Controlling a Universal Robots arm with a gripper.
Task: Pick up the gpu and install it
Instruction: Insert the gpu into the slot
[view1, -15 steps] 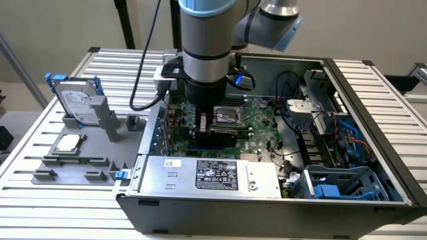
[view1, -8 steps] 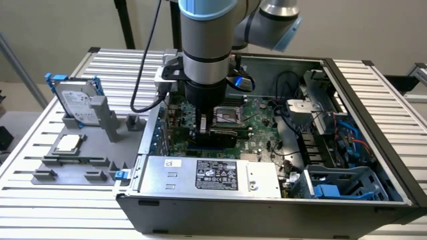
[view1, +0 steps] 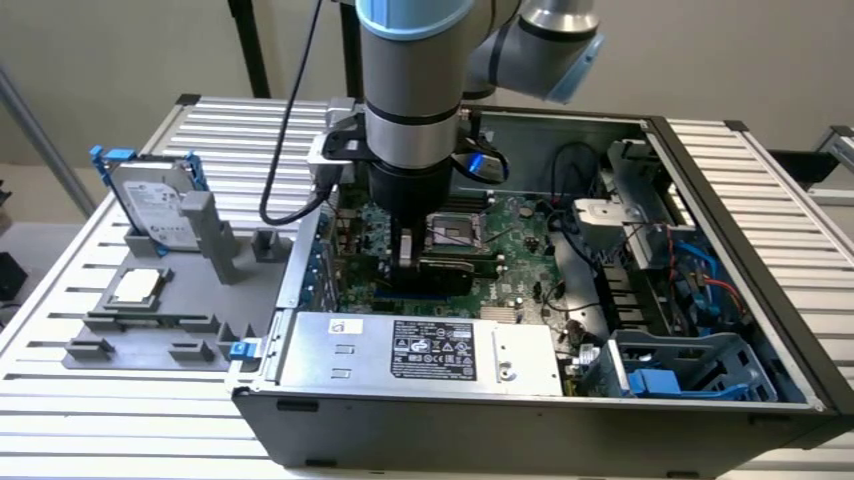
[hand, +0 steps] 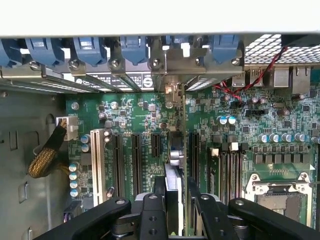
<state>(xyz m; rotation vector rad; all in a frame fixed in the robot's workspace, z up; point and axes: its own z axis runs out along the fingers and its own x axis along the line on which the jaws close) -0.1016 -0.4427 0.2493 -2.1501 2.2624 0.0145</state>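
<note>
Gripper (hand: 175, 210) clamps the thin green-and-black gpu (hand: 173, 187) edge-on above the green motherboard (hand: 235, 135); any misalignment risks jamming outside the slot.

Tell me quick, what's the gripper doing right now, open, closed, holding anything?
Gripper: shut on the gpu, holding it edge-down over the motherboard slots inside the case.

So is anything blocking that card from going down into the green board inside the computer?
Nothing visible is. The gripper is shut on the gpu, holding it on edge just over the motherboard, in line with the long black slots. The neighbouring slots look bare. The gpu itself hides the spot right beneath it.
</note>
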